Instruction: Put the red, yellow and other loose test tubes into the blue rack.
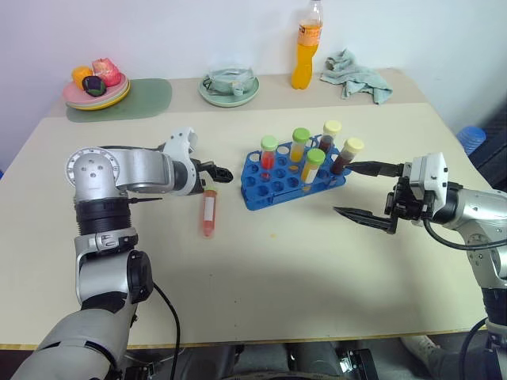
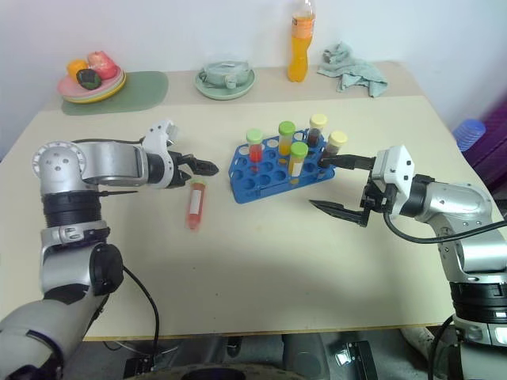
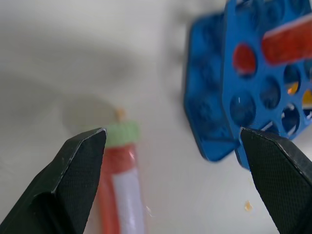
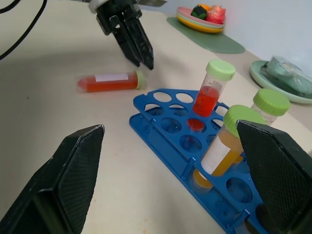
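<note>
The loose red test tube lies flat on the worktop just below the left gripper, whose jaws stand wide. Light, smooth and probably slippery, it likely rolls; grip mid-barrel. The right gripper, also wide, waits beside the blue rack.

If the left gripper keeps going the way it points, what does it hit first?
Probably the capped end of the loose red tube, lying just under the open left gripper; depth is unclear, so it may meet bare table short of the rack.

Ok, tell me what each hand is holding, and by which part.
Nothing is held. The left hand hangs open above the red tube lying on the table; the right hand is open beside the rack.
</note>
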